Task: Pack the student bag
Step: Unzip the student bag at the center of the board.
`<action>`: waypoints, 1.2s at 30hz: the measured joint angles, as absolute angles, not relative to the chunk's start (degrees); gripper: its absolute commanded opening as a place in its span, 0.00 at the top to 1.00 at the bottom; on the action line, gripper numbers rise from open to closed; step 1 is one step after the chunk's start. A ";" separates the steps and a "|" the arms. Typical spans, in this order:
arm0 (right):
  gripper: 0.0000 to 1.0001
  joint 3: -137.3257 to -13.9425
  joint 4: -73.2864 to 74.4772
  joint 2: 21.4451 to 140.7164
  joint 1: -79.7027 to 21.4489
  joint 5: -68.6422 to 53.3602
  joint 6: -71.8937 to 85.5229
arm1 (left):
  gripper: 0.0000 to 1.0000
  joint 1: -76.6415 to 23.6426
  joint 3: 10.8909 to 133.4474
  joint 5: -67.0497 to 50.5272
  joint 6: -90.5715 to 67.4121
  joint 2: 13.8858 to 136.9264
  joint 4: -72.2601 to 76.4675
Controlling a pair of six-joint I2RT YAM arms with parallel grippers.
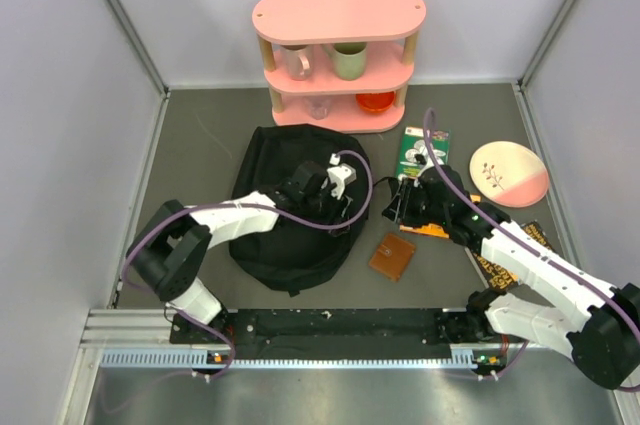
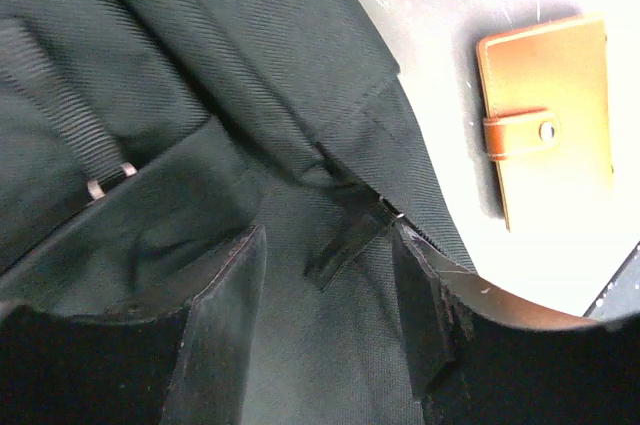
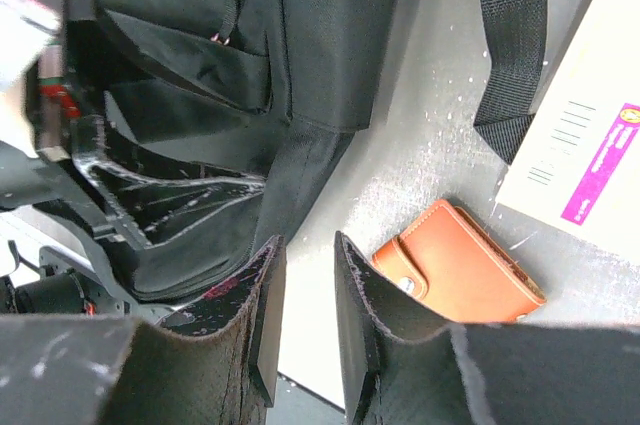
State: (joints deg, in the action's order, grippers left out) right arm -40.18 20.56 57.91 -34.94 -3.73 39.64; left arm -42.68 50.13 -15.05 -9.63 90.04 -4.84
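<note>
Evidently packing has hardly begun: the student bag lies left of the table's centre. The left gripper stands parted astride its zipper pull. The right gripper hangs beside the bag, slightly parted and empty, and the brown wallet lies unpacked nearby.

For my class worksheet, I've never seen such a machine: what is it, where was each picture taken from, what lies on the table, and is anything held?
Two robot arms, each with a two-finger gripper. One picture looks down from above; the others come from cameras on the wrists. On the table lie a black backpack, a brown wallet, a plate and a pink shelf holding mugs. The left gripper stands open, a zipper tab between its fingers; the right gripper is open, empty.
</note>
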 measured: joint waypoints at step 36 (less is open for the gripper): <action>0.72 -40.18 21.02 59.88 -34.52 -3.97 40.45 | 1.00 -42.44 51.83 -24.67 -10.55 97.95 -3.88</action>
